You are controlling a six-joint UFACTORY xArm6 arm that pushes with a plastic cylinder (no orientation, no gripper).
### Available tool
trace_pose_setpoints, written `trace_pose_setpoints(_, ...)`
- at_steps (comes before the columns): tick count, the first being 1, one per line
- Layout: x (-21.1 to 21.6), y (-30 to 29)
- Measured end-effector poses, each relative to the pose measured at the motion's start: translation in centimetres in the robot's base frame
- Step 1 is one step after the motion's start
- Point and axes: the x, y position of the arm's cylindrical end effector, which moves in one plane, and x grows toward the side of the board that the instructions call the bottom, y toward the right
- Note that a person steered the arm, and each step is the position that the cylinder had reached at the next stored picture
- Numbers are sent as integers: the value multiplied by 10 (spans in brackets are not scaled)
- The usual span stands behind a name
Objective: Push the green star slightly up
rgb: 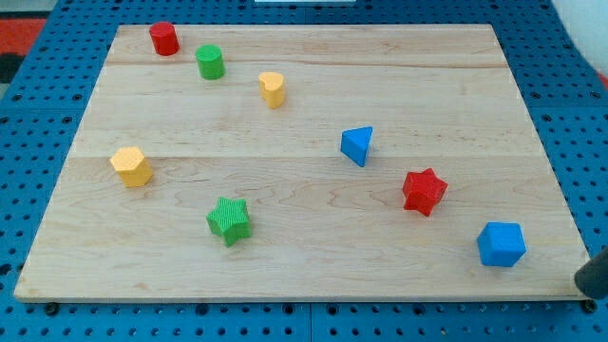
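Note:
The green star (229, 220) lies on the wooden board (313, 256) in the view's lower left part. A dark rod end shows at the view's lower right edge, and my tip (582, 283) sits just off the board's right corner. It is far to the right of the green star and touches no block. The nearest block to it is a blue block (501, 244), a little to its left.
A red star (424, 191) and a blue triangle (357, 145) lie right of centre. A yellow hexagon (131, 165) lies up-left of the green star. A red cylinder (163, 38), a green cylinder (210, 62) and a yellow block (272, 88) stand near the top left.

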Motion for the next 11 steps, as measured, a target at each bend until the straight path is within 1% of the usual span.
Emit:
trace_pose_setpoints(1,0,-18)
trace_pose_setpoints(4,0,-171)
trace_pose_setpoints(6,0,-250)
trace_pose_setpoints(7,-1,-318)
trace_pose_setpoints(8,-21,-364)
trace_pose_setpoints(9,-72,-363)
trace_pose_setpoints(10,-99,-344)
trace_pose_setpoints(11,-117,-344)
